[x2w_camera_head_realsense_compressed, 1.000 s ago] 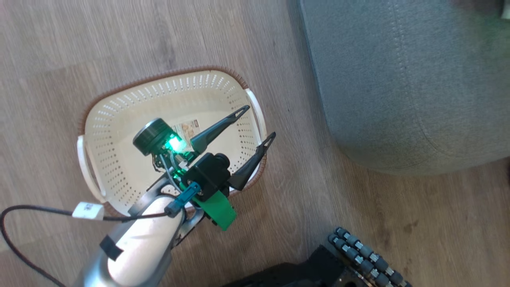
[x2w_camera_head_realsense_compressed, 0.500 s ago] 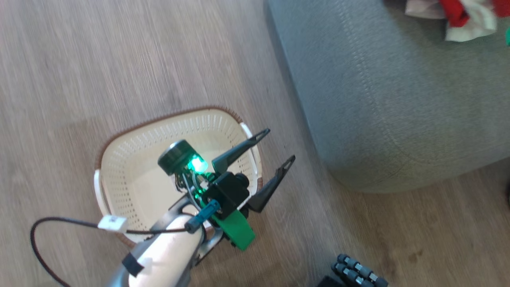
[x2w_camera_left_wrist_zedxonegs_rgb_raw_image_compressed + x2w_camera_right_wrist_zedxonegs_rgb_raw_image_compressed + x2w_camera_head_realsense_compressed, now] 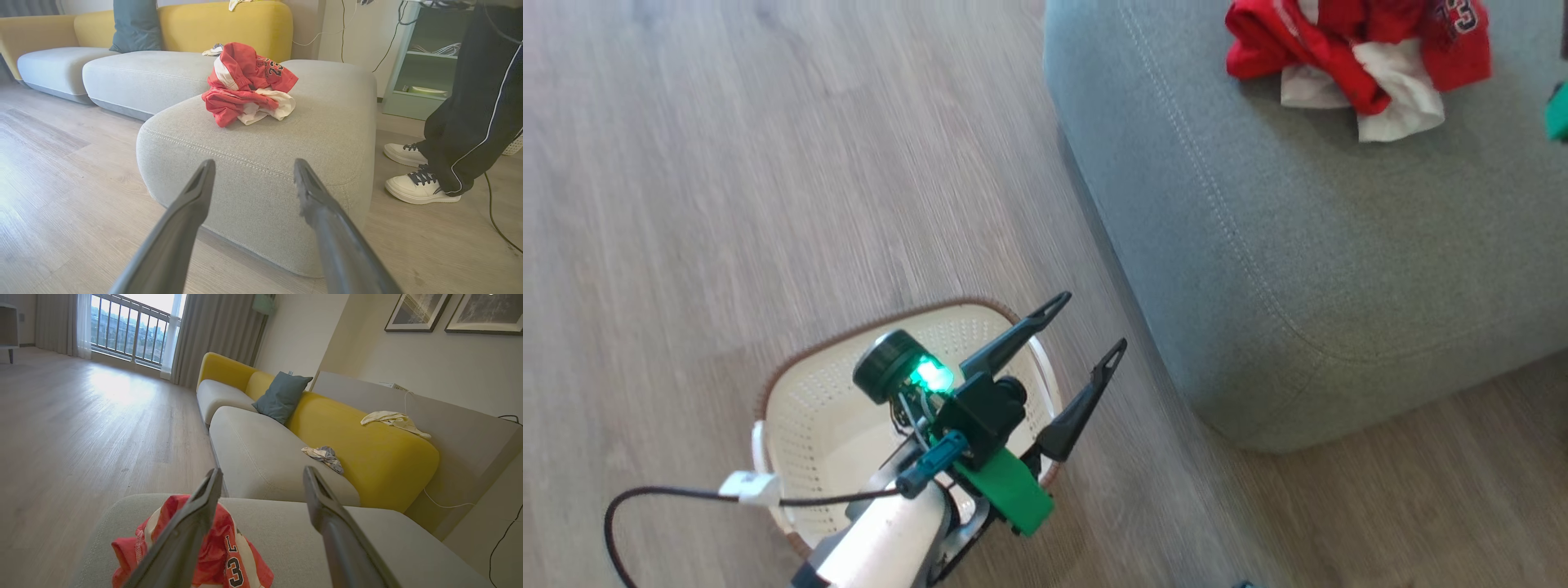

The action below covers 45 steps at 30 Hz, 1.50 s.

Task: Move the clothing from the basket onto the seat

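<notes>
Though crumpled into one heap, the clothing (image 3: 1356, 57) reads clearly on my feed: bright red fabric with white panels poking out underneath and dark numerals edged in white on one fold. It lies on top of the seat (image 3: 1298, 245), at the upper right of the head view. The heap's long axis runs left to right across that frame; bunched as it is, I cannot give it a pointing end. From the left wrist view it sits centre-top on the grey cushion, numerals facing the camera.

My left gripper (image 3: 1090, 322) hangs over the right rim of the basket (image 3: 800, 408) at the lower middle, fingers spread wide and holding nothing. My right gripper (image 3: 261, 470) looks out above the clothing, fingers likewise parted and unloaded.

Pale wood-look floor (image 3: 768, 163) surrounds the seat. Beyond are a yellow backrest (image 3: 359, 449), a teal cushion (image 3: 282, 396) and curtained windows (image 3: 130, 318). A person's white shoes (image 3: 421, 188) stand beside the seat.
</notes>
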Tool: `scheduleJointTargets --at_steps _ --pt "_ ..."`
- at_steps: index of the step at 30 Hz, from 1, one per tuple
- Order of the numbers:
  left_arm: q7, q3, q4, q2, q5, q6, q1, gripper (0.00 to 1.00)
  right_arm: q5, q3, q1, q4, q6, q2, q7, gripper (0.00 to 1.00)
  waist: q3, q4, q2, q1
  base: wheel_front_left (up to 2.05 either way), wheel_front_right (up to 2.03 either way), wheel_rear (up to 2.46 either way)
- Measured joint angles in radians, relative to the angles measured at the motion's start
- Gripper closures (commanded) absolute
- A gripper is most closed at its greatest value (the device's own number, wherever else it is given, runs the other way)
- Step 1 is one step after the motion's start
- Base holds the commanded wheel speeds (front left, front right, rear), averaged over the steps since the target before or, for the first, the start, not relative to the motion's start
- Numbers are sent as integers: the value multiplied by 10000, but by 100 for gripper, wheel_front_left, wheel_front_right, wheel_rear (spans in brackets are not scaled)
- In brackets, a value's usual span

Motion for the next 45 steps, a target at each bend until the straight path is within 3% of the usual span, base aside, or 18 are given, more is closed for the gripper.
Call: scheduleJointTargets --at_steps 6,12,17,34,39,45 --pt "0 754 -86 -230 -430 232 448 0 976 13 1555 -2238 -2 -142 0 0 -608 312 0 0 0 0 0" --pt "0 1693 -384 -288 -619 449 503 0 2086 144 3569 -5137 -2 587 0 0 -924 1003 0 0 0 0 0" --pt "0 2284 -445 -311 -963 734 554 0 2265 380 4746 -5967 -2 1026 0 0 -1097 1640 0 0 0 0 0" --pt "0 3906 -652 -366 -307 2780 1647 0 2255 782 7155 -5379 -2 2520 0 0 -1656 3703 0 0 0 0 0" --pt "2 3896 -558 -372 -345 2886 1887 0 1898 773 7436 -5007 -2 2769 2 0 -1791 3973 0 0 0 0 0" --pt "0 3916 -186 -372 -621 2623 2121 0 1875 522 7521 -4874 -2 3133 2 0 -1906 4069 0 0 0 0 0"
